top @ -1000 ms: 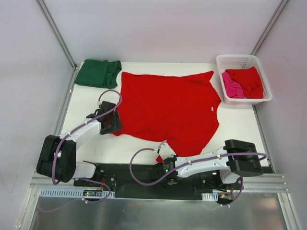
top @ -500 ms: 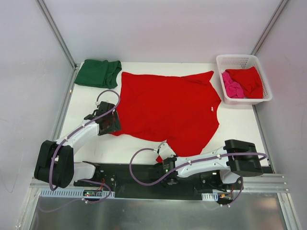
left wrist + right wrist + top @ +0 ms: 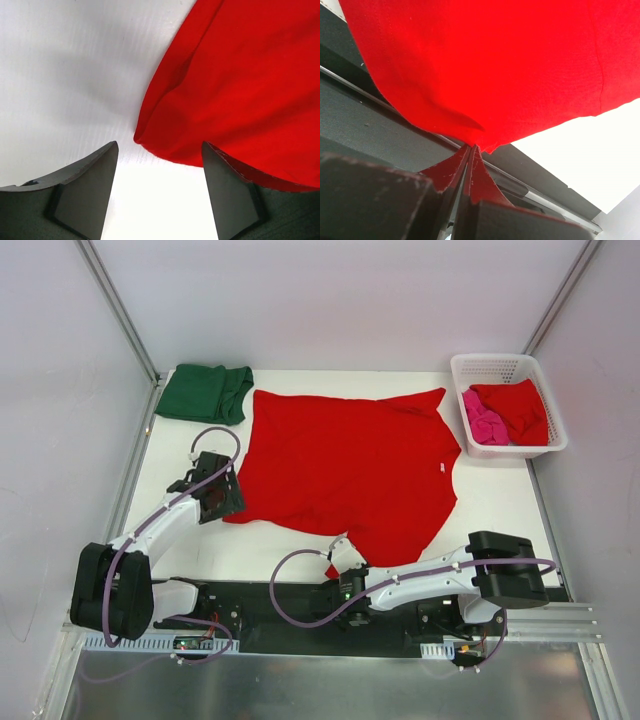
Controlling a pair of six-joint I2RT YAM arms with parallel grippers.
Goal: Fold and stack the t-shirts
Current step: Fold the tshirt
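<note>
T-shirts sit in three places. The big red t-shirt (image 3: 350, 465) lies spread flat on the white table (image 3: 500, 510), reaching from the left gripper (image 3: 228, 502) across to the right gripper (image 3: 336, 558) and away from both.

The left gripper's fingers (image 3: 85, 190) are spread wide and hold nothing. In the left wrist view a rounded, folded corner of the red t-shirt (image 3: 240, 85) lies just ahead of the gap between the two tips, with bare table to its left. The cloth runs on past the right-hand finger, whose tip overlaps the hem.

The right gripper's fingers (image 3: 462, 167) are pressed together, pinching a small point of the red t-shirt's near hem. In the right wrist view the cloth (image 3: 485, 65) fans out from the tips. A black base plate (image 3: 260, 600) lies under and beside these fingers.

A folded green t-shirt (image 3: 205, 392) lies well beyond the left gripper's fingers, just past the red one's far left corner. A white basket (image 3: 505, 362) stands far beyond the right gripper's fingers, off to their right, holding a second red t-shirt (image 3: 520, 408) and a pink t-shirt (image 3: 483, 422) bunched side by side.
</note>
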